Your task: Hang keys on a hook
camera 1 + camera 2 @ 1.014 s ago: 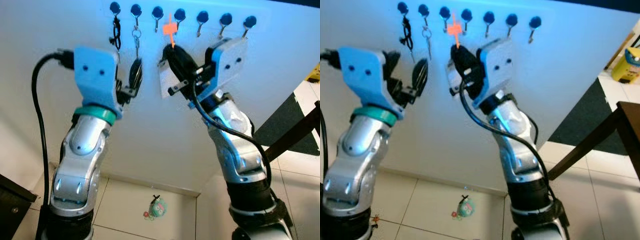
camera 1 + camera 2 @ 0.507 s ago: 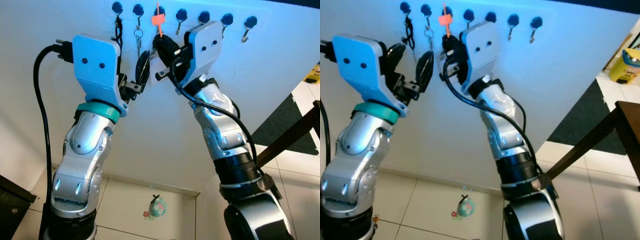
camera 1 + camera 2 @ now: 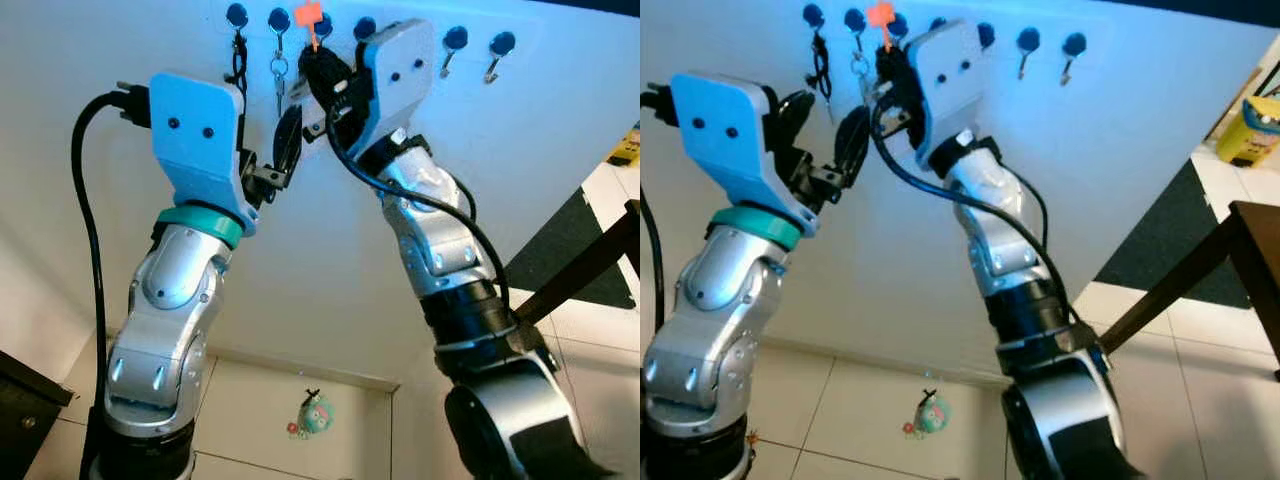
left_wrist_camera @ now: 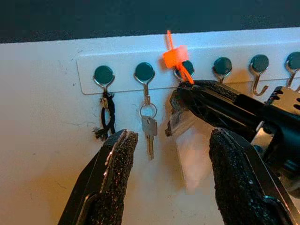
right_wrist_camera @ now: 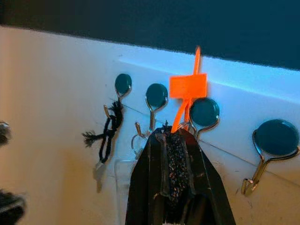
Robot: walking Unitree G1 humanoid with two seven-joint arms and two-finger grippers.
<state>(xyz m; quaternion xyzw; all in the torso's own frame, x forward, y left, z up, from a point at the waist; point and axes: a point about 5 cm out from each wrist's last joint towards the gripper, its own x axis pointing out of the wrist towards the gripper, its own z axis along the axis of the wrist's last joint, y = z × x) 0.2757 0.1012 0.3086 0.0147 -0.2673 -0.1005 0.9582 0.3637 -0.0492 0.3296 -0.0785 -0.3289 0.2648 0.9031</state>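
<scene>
Reaching up to the hook rail (image 4: 197, 51), your right gripper (image 5: 174, 140) had its two black fingers pinched together on the keys' orange tag (image 5: 187, 86) strap, right at the third hook (image 5: 204, 112) from the rail's left end. The tag itself stood just above the fingertips, poking up past that hook's round blue cap, and the strap ran down from it straight into the pinch. Below the fingers, against the wall under the rail, you could make out a clear plastic sleeve (image 4: 187, 140) hanging from the same bundle. Whether the ring had actually caught on the hook, I couldn't tell; the fingers covered it.

Your left gripper (image 4: 171, 183) sat a little back from the rail and lower, its fingers (image 4: 115, 178) spread wide with nothing between them, framing the rail's first hooks. On the rail's first hook from the left hung a black cord (image 4: 108, 119); on the second, a silver key (image 4: 149, 129) on a ring, just beside where the right gripper worked. The hooks to the right of the tag were bare.

Down on the tiled floor (image 3: 250, 400), at the foot of the wall under the rail, lay a small green toy (image 3: 316, 414).
</scene>
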